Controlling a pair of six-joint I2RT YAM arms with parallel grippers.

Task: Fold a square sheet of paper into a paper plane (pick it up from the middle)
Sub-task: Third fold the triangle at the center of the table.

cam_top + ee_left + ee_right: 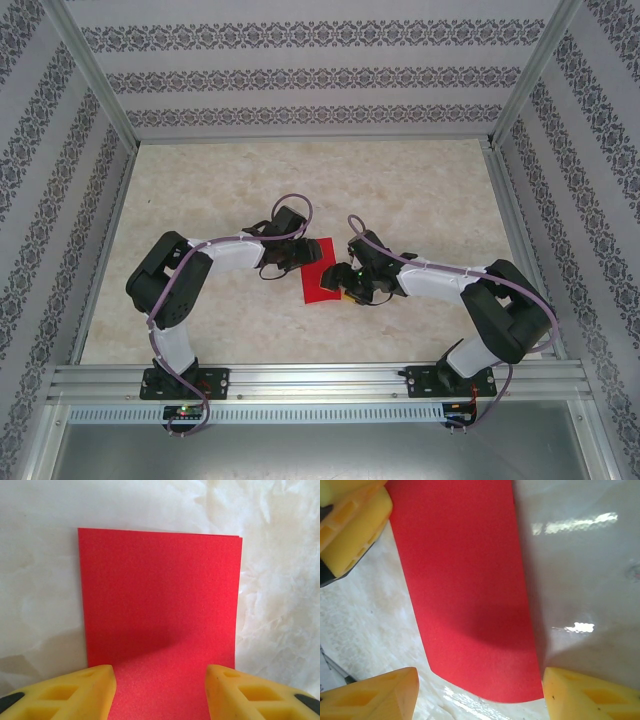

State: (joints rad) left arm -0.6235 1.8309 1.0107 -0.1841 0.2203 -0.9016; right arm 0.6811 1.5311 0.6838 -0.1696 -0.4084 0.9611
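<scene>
Your left gripper is standing with its jaws apart, its yellow fingers over the far part of the red sheet of paper. Your right gripper is also gaping, its jaws flanking the sheet's opposite end. The sheet is lying on the pale marbled table between both arms, showing a rectangular outline.

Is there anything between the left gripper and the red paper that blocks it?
Nothing visible does. In the left wrist view the paper lies flat on the table, directly ahead of the open left gripper, with no other object on it or between them.
</scene>
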